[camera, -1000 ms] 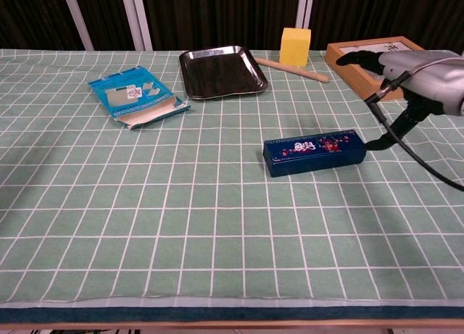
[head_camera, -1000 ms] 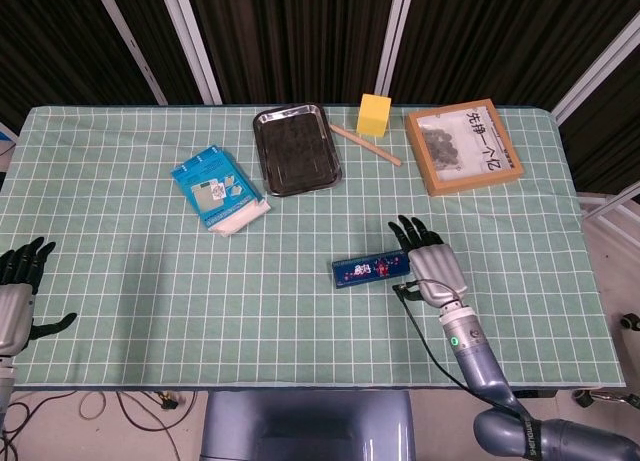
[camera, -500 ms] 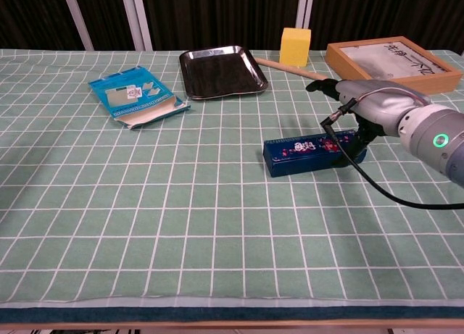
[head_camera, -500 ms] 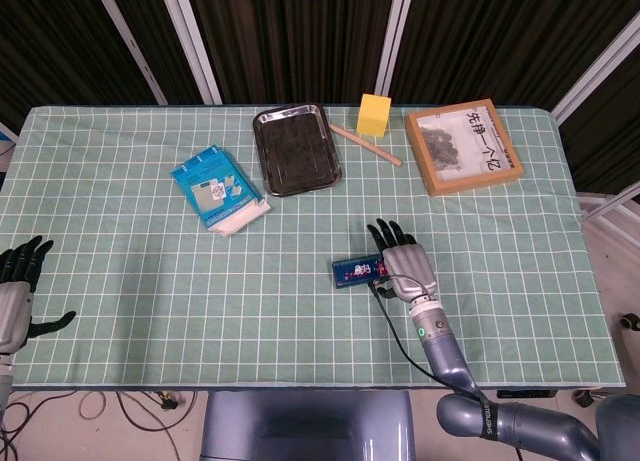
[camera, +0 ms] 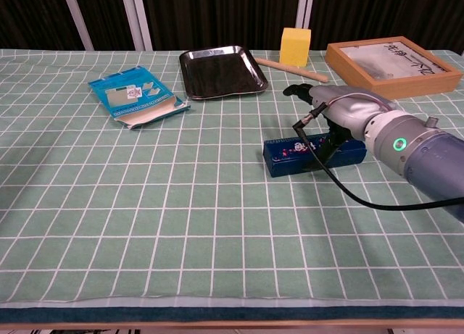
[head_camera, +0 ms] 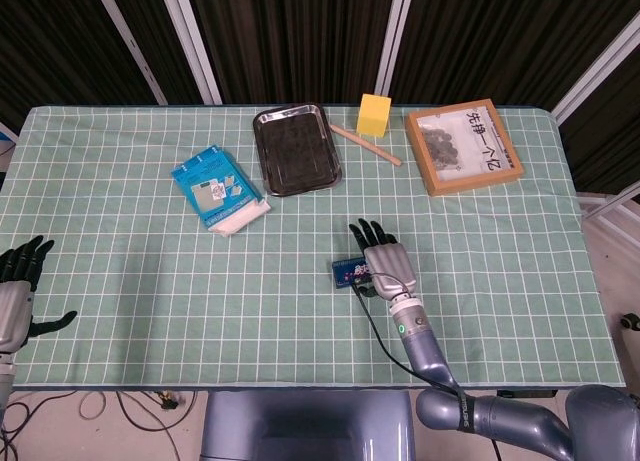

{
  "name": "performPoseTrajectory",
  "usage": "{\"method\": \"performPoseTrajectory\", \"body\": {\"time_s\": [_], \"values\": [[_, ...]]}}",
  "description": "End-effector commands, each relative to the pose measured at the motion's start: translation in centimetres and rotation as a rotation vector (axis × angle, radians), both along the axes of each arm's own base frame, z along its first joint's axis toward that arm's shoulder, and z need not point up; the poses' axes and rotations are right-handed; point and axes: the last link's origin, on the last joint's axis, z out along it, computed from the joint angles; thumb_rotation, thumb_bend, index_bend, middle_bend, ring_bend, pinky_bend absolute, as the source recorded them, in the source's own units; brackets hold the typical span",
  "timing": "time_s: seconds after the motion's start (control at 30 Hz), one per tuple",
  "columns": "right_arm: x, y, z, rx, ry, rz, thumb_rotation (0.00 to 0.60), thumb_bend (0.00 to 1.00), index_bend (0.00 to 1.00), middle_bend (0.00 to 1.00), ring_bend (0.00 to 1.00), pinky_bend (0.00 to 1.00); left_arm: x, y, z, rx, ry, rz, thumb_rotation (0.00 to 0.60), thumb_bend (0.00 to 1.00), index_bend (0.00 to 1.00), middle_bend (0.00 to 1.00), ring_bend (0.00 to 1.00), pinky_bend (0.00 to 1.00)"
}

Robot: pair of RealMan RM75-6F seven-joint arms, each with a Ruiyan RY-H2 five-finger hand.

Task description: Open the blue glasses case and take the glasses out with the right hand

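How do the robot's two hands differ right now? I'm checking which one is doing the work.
The right hand is out over the middle of the table, above the blue glasses case, covering much of it in the head view; the left hand sits at the table's left edge, away from every object. Whether the right hand touches the case is unclear. Both have dark fingers spread apart and hold nothing.

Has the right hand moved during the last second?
Yes. The right hand has moved to the robot's left along the blue glasses case, now covering most of it; the case itself lies on the same grid squares.
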Motion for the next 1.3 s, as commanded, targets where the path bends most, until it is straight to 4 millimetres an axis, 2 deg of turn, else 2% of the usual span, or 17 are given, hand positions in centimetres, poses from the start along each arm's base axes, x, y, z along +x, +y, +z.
{"method": "performPoseTrajectory", "body": {"time_s": [0.03,0.63,1.0,1.2,1.3], "values": [[0.4,-0.2,-0.2,-0.004,-0.012,-0.004,0.6,0.1,0.0,0.0,0.0,0.24,0.0,0.0,0.0,-0.001,-0.003,0.001,0.6,0.0,0.0,0.0,0.0,0.0],[1.6,-0.9,-1.1,-0.011,-0.036,-0.02,0.6,0.1,0.0,0.0,0.0,0.24,0.0,0.0,-0.1,-0.008,-0.015,0.006,0.6,0.0,0.0,0.0,0.0,0.0],[1.6,-1.2,-1.0,-0.013,-0.05,-0.04,0.6,0.11,0.0,0.0,0.0,0.24,0.0,0.0,0.0,-0.008,-0.017,0.007,0.6,0.0,0.0,0.0,0.0,0.0],[1.6,-0.6,-0.3,0.003,-0.08,-0.06,0.6,0.2,0.0,0.0,0.0,0.24,0.0,-0.1,-0.1,-0.013,-0.019,0.008,0.6,0.0,0.0,0.0,0.0,0.0],[1.6,-0.2,0.1,0.02,-0.078,-0.079,0.6,0.25,0.08,0.0,0.0,0.24,0.0,-0.1,-0.1,-0.016,-0.017,0.007,0.6,0.0,0.0,0.0,0.0,0.0]]}}
